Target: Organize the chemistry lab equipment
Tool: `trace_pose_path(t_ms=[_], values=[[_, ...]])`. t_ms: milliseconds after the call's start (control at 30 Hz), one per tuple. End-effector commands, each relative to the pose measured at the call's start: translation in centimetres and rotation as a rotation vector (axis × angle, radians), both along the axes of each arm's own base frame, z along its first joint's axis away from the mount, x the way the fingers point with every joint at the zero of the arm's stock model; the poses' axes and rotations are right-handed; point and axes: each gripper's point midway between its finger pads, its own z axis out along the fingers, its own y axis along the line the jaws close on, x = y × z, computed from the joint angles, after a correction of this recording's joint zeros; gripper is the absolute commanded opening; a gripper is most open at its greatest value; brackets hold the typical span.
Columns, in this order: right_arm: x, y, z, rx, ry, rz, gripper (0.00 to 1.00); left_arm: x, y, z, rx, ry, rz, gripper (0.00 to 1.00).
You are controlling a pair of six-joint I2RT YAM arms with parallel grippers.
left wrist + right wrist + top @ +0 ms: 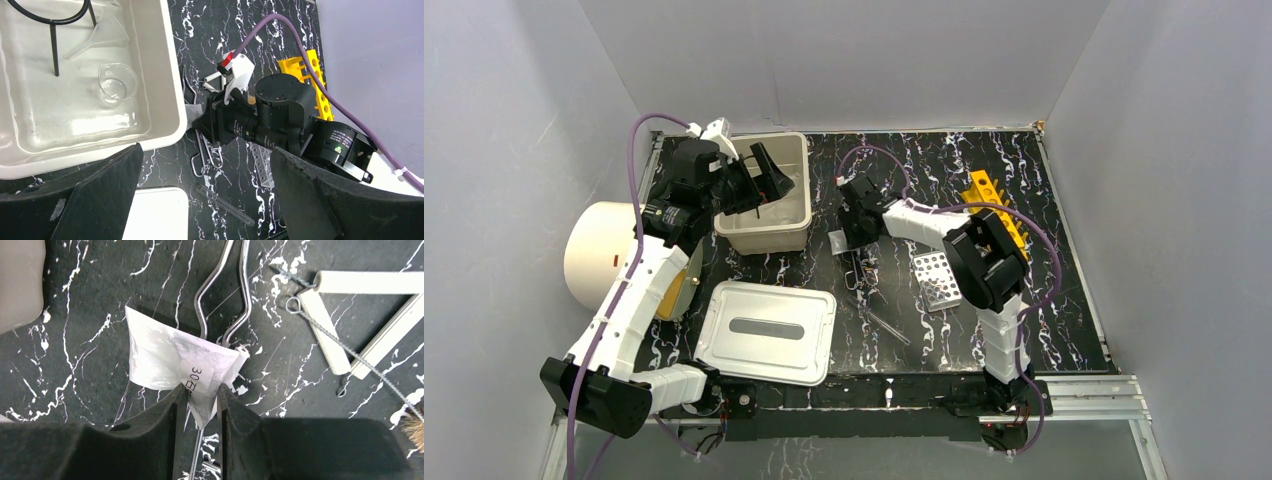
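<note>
- Our right claw (202,392) is pinched on the lower corner of a white paper packet (165,360), its fingers drawn close with only the paper between them.
- The packet lies over the bent arms of the wire tongs (240,300) on the black marbled table (1064,300). We cannot tell whether the packet rests on the tongs or is lifted off them.
- Just right of the packet lies a white triangle (370,285), with a thin wire brush (350,355) slanting across it.
- The cream tub (170,75) stands just left of the tongs, and its right wall is near their bent arms.
- Our left claw (206,165) hangs over the tub, fingers (100,200) spread wide and gripping nothing.
- Inside the tub we see a clear beaker (118,85) upright on the floor, a clear funnel (100,37) on its side behind it, and a black ring stand (54,45) at the back left.
- In the left wrist view, the right arm crosses in front of the silver rack (936,280) and hides part of the yellow rack (996,205).
- The silver rack lies flat right of the tongs, and the yellow rack is behind it towards the right wall.
- A glass rod (890,328) lies at a slant nearer the arm bases, between the lid (764,330) and the silver rack.
- The lid sits flat in front of the tub, and a big cream cylinder (599,255) lies on its side off the table's left edge, behind the left arm.
</note>
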Motion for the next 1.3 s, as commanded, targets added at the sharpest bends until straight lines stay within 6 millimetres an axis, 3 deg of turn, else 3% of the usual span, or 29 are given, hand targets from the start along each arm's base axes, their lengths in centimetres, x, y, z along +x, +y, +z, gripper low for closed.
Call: trace_pose_path(t_ms=[0,333,500,700,867,1100,1267], values=[[-0.2,0.8,2.9,0.113,-0.015,-0.016,0.35,-0.4,-0.7,1.4,-0.042,-0.028,-0.030,0.98],[-0.2,-0.3,6.1,0.252,-0.061,-0.073,0.33,-0.7,-2.3,-0.4,-0.115,0.057,-0.080,0.98],[-0.5,-0.6,8.3,0.329,-0.070,-0.083,0.33,-1.1,-4.3,-1.3,-0.200,0.117,-0.155,0.98],[-1.8,-1.2,13.4,0.479,-0.119,-0.070,0.33,-1.0,-6.9,-3.0,-0.254,0.209,-0.214,0.98],[-3.9,-1.2,17.4,0.587,-0.150,0.010,0.34,-0.7,-9.5,-3.3,-0.284,0.230,-0.283,0.97],[-6.8,-0.3,20.9,0.696,-0.147,0.149,0.35,-0.8,-11.9,-3.7,-0.332,0.258,-0.378,0.84],[-7.3,0.1,21.8,0.726,-0.145,0.191,0.36,-1.6,-12.6,-3.7,-0.371,0.266,-0.424,0.62]])
